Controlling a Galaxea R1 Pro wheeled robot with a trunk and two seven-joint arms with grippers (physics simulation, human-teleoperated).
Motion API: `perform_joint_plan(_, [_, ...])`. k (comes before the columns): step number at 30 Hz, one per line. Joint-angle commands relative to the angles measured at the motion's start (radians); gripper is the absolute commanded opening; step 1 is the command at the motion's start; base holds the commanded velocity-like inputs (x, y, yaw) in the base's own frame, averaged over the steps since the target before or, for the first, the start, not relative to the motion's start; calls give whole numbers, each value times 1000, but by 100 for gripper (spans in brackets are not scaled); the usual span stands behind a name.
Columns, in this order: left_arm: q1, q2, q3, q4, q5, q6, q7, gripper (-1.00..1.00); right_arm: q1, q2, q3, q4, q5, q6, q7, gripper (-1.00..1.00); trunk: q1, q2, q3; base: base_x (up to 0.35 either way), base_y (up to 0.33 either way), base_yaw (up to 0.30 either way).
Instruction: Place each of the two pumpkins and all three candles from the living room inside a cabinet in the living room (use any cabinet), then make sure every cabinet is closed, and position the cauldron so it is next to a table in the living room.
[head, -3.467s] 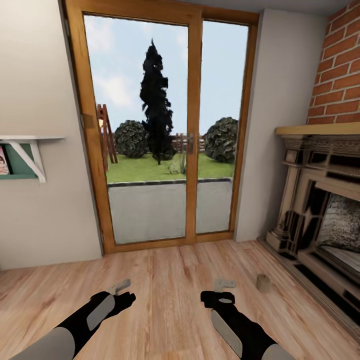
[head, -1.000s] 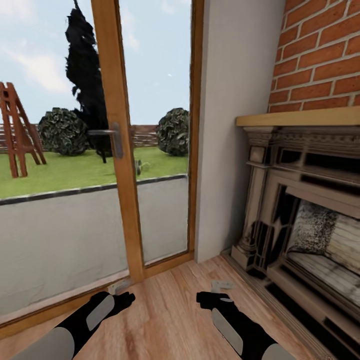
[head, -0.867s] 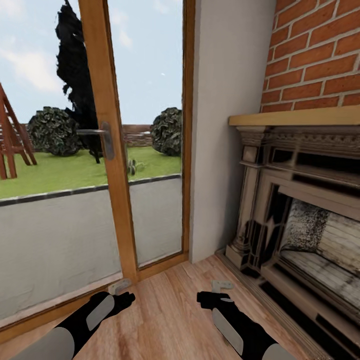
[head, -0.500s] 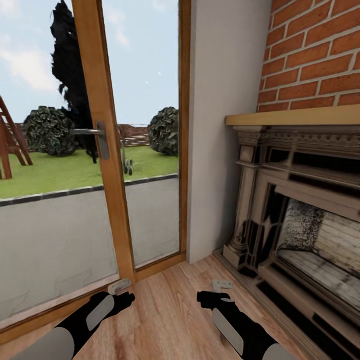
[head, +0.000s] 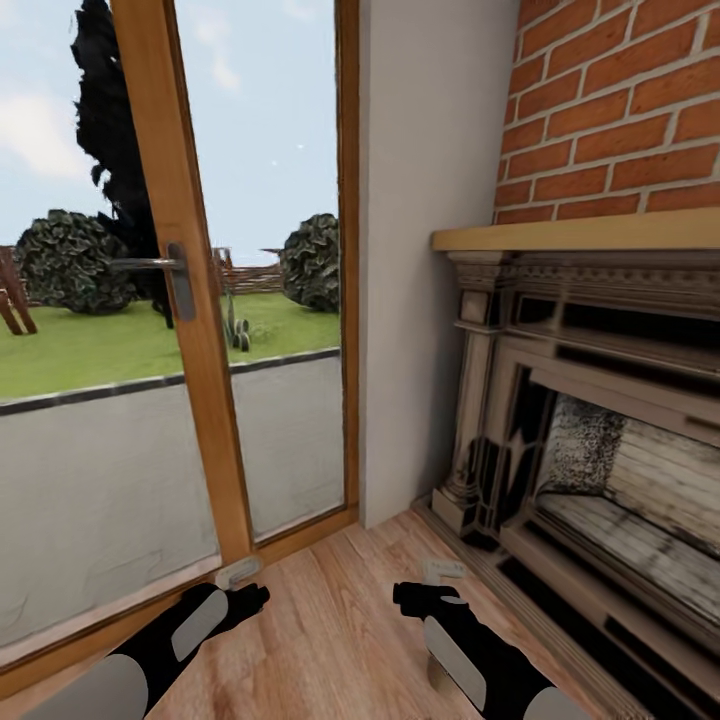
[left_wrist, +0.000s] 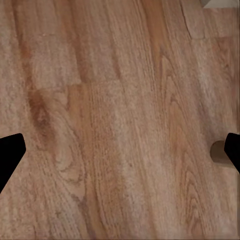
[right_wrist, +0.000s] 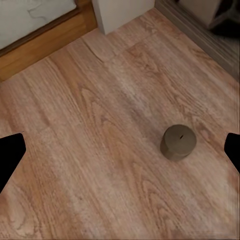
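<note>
Hovering over the wood floor (head: 340, 640), your right claw (right_wrist: 120, 150) has its fingers spread wide with nothing between them. A grey-beige candle (right_wrist: 178, 142) stands upright on the boards between those fingers, toward three o'clock, touching neither. Your left claw (left_wrist: 120, 150) is likewise spread and empty. Ahead, at eleven o'clock, stands the glass door (head: 180, 330); at two o'clock, the fireplace (head: 600, 420).

Wood plank floor (head: 340, 620). Glass patio door (head: 100, 330) with orange-brown wooden frame and metal handle (head: 160, 275). Outside: lawn, 2 round bushes (head: 310, 262), dark conifer (head: 110, 130). Plain grey wall section (head: 430, 250) between door and ornate fireplace (head: 590, 420); wooden mantel (head: 580, 235), red brick (head: 620, 110) above.
</note>
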Motion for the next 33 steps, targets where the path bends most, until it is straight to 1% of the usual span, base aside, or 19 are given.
perform_joint_plan(1, [-1, 2, -7, -3, 9, 1, 9, 100, -1, 0, 4, -1, -6, 3, -8, 100, 0, -1, -1, 0, 0, -282])
perform_joint_plan(6, [-1, 4, -7, -3, 11, 1, 7, 100, -1, 0, 4, -1, -6, 2, -8, 100, 0, -1, -1, 0, 0, -286])
perform_joint_plan(8, [-1, 5, -6, -4, 12, 1, -7, 100, -1, -2, 4, -1, -6, 2, -9, 100, 0, -1, -1, 0, 0, -288])
perform_joint_plan(11, [-1, 9, -1, -5, 11, 8, -61, 100, -1, 0, 4, 0, -7, 1, -11, 100, 0, -1, -1, 6, 0, -288])
perform_joint_plan(12, [-1, 15, 2, -7, 12, 14, -95, 100, -1, -1, 4, 0, -7, 1, -12, 100, 0, -1, -1, 104, 0, -288])
perform_joint_plan(13, [-1, 22, 3, -10, 12, 19, -112, 100, -1, -1, 4, 0, -8, 1, -13, 100, 0, -1, -1, 171, 0, -288])
perform_joint_plan(15, [-1, 35, 3, -14, 13, 36, -130, 100, -1, -1, 4, 0, -8, 1, -13, 100, 0, -1, -1, 240, 0, -288])
perform_joint_plan(18, [-4, 55, 12, -38, 14, 124, -145, 100, -1, -2, 4, -1, -7, 1, -15, 100, 0, -1, -1, 303, 0, -276])
perform_joint_plan(20, [-5, 63, 36, -80, 14, 184, -147, 100, -1, -1, 4, -1, -6, 0, -17, 100, 0, -1, -1, 320, 0, -205])
perform_joint_plan(22, [-5, 69, 77, -137, 13, 236, -147, 100, -1, -2, 4, -1, -5, 0, -20, 100, 0, -1, -1, 291, 0, -91])
perform_joint_plan(24, [-5, 85, 126, -176, 14, 296, -147, 100, -1, -3, 4, -1, -5, 0, -22, 100, 0, -1, -1, 214, 0, -37])
perform_joint_plan(25, [-5, 101, 170, -193, 16, 345, -149, 100, -1, -2, 4, 0, -4, 0, -23, 100, 0, -1, -1, 100, 0, -15])
perform_joint_plan(26, [-5, 109, 198, -204, 20, 378, -149, 100, -1, -1, 4, 1, -4, 2, -24, 100, 0, -1, -1, 64, 0, -9])
perform_joint_plan(28, [-4, 118, 242, -236, 31, 446, -150, 100, -1, 1, 4, 2, -4, 9, -25, 100, 0, -1, -1, 33, 0, -5])
perform_joint_plan(29, [-4, 120, 250, -246, 35, 464, -150, 100, -1, 1, 4, 4, -4, 11, -25, 100, 0, -1, -1, 21, 0, -3])
perform_joint_plan(31, [-2, 126, 269, -286, 54, 532, -151, 100, -1, 2, 4, 28, -4, 14, -34, 100, 0, -1, -1, 11, 0, -2])
perform_joint_plan(32, [-2, 130, 274, -301, 70, 560, -152, 100, -1, 2, 4, 54, -4, 15, -39, 100, 0, -1, -1, 5, 0, -1])
perform_joint_plan(33, [-1, 139, 277, -314, 93, 579, -152, 100, -1, 2, 5, 88, -3, 15, -44, 100, 0, -1, -1, 4, 0, -1])
